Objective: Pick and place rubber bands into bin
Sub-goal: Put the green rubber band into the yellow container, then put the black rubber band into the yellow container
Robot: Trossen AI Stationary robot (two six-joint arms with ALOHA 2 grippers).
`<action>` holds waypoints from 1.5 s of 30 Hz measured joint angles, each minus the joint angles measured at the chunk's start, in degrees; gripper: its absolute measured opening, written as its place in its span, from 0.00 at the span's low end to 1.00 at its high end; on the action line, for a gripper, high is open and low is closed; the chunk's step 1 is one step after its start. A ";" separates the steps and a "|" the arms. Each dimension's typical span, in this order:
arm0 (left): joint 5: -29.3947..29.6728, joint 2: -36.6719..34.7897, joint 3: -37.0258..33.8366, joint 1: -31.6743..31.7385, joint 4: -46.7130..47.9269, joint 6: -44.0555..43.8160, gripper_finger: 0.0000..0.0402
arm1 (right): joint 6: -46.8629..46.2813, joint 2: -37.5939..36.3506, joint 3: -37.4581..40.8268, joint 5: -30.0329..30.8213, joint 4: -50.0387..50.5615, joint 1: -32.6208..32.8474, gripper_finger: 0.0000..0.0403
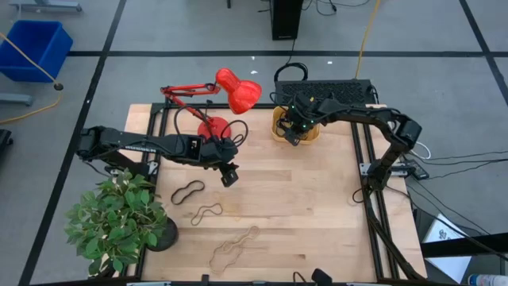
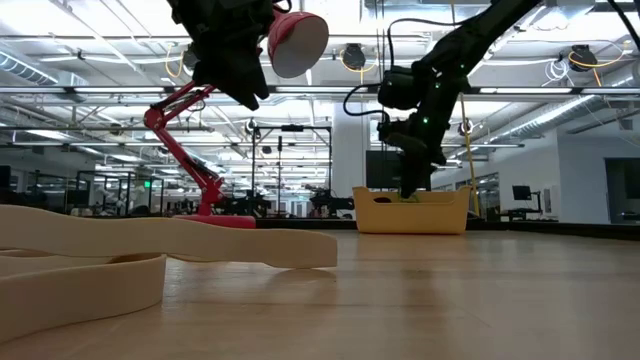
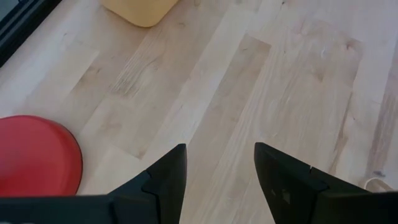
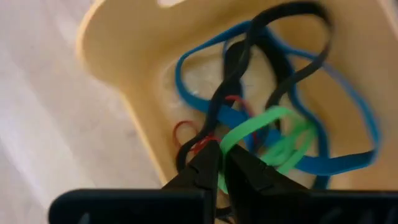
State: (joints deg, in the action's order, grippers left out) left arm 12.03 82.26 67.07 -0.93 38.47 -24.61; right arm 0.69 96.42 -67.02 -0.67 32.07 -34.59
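The orange-yellow bin (image 1: 295,127) stands at the far middle of the table and also shows in the low view (image 2: 410,213). Inside it lie blue (image 4: 348,158), green (image 4: 273,140), red (image 4: 181,129) and black rubber bands. My right gripper (image 4: 221,163) reaches down into the bin (image 4: 124,74), shut on a green rubber band (image 4: 292,12). My left gripper (image 1: 228,176) hovers open and empty above the table's middle (image 3: 217,168). On the table lie a black band (image 1: 188,191), a tan band (image 1: 208,211) and a larger tan band (image 1: 234,248). My right gripper pinches the green rubber band between its two fingertips, where the band's strands run together (image 4: 208,140). The fingers come from above, pointing down into the bin. The band's far loop (image 4: 311,37) lies slack over the other bands in the bin.
A red desk lamp stands at the far left, its head (image 1: 238,91) raised and its round base (image 1: 213,127) near my left gripper. A potted plant (image 1: 119,218) fills the near left corner. A black box (image 1: 321,89) sits behind the bin.
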 joint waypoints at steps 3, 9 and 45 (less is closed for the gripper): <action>0.02 0.00 0.00 0.00 -1.23 -0.17 0.49 | -2.40 -0.22 0.00 5.01 -0.62 0.09 0.08; 0.02 0.00 0.00 0.00 -3.13 2.04 0.49 | -1.46 -0.27 0.02 6.20 0.58 -0.39 0.20; -3.49 1.72 -12.64 -0.52 22.46 -7.64 0.49 | -3.26 -25.03 0.05 2.16 -2.19 1.70 0.50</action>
State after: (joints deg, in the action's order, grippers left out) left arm 8.55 83.98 54.43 -1.45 60.93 -32.25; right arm -2.57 71.40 -66.98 1.49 29.88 -32.88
